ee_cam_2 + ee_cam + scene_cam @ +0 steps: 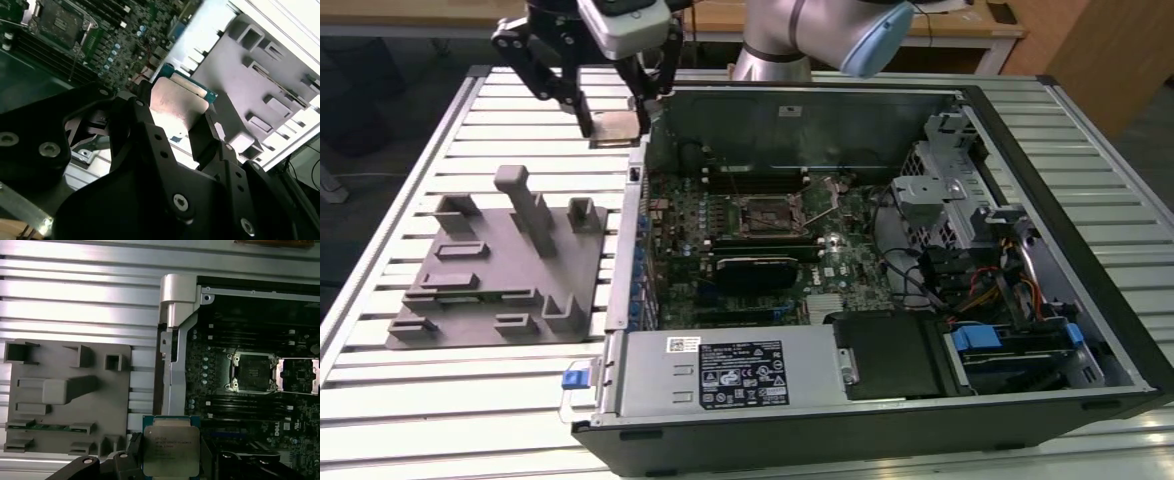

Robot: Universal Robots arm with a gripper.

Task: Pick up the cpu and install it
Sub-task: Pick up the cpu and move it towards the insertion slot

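The cpu (616,128), a small flat square chip with a pale metal top, hangs in the air clamped between the black fingers of my gripper (615,118). It is above the slatted table, just outside the open computer case's far corner on the exterior view's left. In both wrist views the cpu (170,449) (176,100) sits between the two fingers with its green edge showing. The open socket (767,212) (252,372) on the motherboard lies inside the case, apart from the chip.
A grey tray (494,270) with upright posts rests on the table at the exterior view's left, beside the case wall (638,200). A power supply (720,372), drive bays (1014,340) and cables fill the case's near and right parts.
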